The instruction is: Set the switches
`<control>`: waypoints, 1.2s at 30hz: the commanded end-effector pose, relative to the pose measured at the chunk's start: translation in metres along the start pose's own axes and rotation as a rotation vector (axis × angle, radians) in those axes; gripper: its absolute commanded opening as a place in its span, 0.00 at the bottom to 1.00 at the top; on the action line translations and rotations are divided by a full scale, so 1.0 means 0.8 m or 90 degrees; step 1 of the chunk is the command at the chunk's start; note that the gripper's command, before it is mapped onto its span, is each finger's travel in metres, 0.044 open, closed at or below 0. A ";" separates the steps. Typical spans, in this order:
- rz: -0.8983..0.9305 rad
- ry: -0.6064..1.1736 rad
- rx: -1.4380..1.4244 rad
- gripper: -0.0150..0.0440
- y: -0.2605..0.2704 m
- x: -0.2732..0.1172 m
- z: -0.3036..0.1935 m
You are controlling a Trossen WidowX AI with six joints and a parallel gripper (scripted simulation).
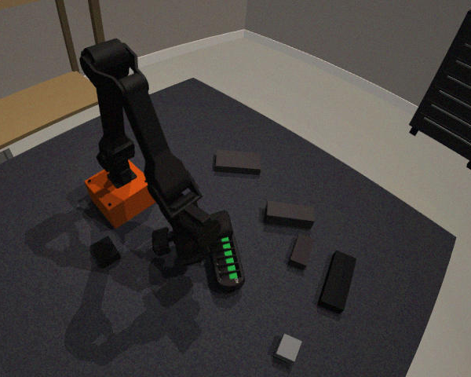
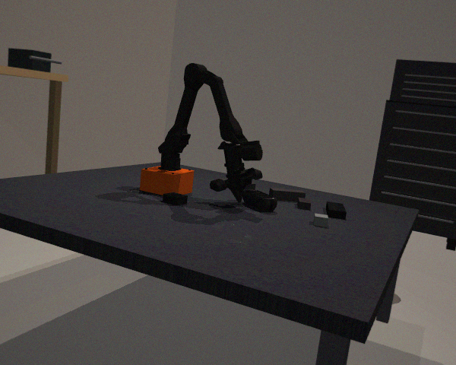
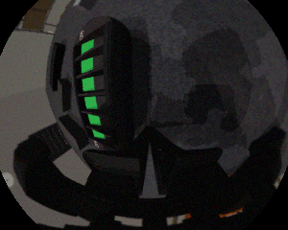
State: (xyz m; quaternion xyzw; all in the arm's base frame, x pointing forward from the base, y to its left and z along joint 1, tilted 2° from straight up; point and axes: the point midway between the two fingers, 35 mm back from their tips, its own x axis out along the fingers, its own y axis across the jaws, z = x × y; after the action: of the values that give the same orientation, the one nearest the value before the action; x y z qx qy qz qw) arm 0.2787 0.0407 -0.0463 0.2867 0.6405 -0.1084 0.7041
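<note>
The dark grey controller unit (image 1: 239, 276) (image 2: 261, 201) (image 3: 118, 81) lies on the bench with its switch side up. Six green switch ends show in a row in the top view and the wrist view. I cannot tell reliably which ends are pressed down. The label on its underside is hidden. My gripper (image 2: 240, 199) (image 3: 150, 128) is shut and empty, pointing down low over the bench, close beside the unit's long side nearer the arm base. In the top view its fingertips are hidden by the wrist. Whether they touch the unit is not clear.
Grey-brown blocks (image 1: 238, 161) (image 1: 289, 214) (image 1: 301, 251), a long black block (image 1: 337, 281) (image 2: 335, 210) and a light grey cube (image 1: 288, 347) (image 2: 321, 220) lie beyond the unit. A black block (image 1: 104, 251) (image 2: 175, 198) lies near the orange base (image 1: 132, 204) (image 2: 165, 182).
</note>
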 end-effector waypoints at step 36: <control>0.002 -0.002 0.003 0.25 0.026 0.007 0.000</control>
State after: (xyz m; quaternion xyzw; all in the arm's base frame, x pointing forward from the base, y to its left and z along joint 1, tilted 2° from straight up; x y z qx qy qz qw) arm 0.2840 0.0498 -0.0470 0.2875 0.6414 -0.1188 0.7013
